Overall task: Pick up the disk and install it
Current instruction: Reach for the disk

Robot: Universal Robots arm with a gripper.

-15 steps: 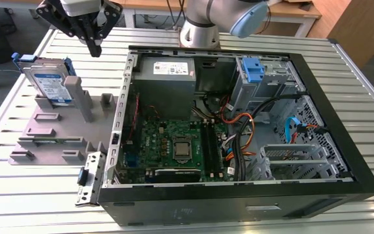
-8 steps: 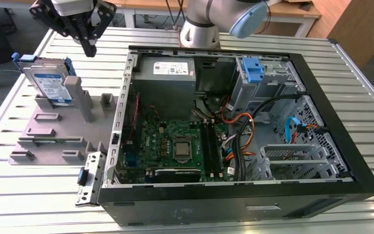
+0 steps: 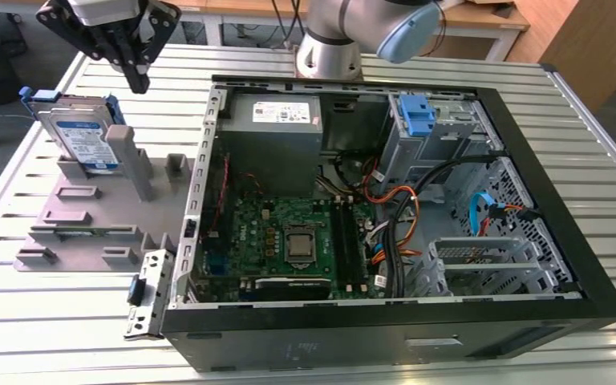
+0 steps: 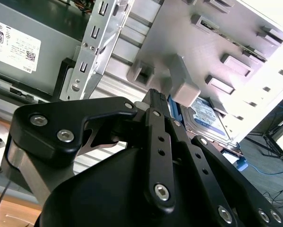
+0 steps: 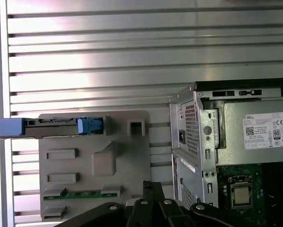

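The claw (image 3: 137, 79) is hanging with its black fingers pressed together on nothing, over the table's (image 3: 41, 321) far corner at the exterior view's left. The disk (image 3: 81, 136) is sitting just below it and slightly to the exterior view's left, clear of the tips, leaning on edge in the grey holder (image 3: 94, 220). Its silver face is carrying a white-and-blue label, and blue plastic is framing its ends. One of the holder's blocky posts (image 3: 137, 160) is rising beside the disk on the case side, and in the second wrist view it is partly covering the disk behind the fingertips. A green memory stick (image 5: 75, 195) is lying in another slot. The table is showing ribbed, shiny aluminium slats. Farther to the exterior view's right, the black case (image 3: 394, 337) is lying open, showing the green board (image 3: 286, 241), the grey supply box (image 3: 276, 116) and a blue latch (image 3: 417, 116).
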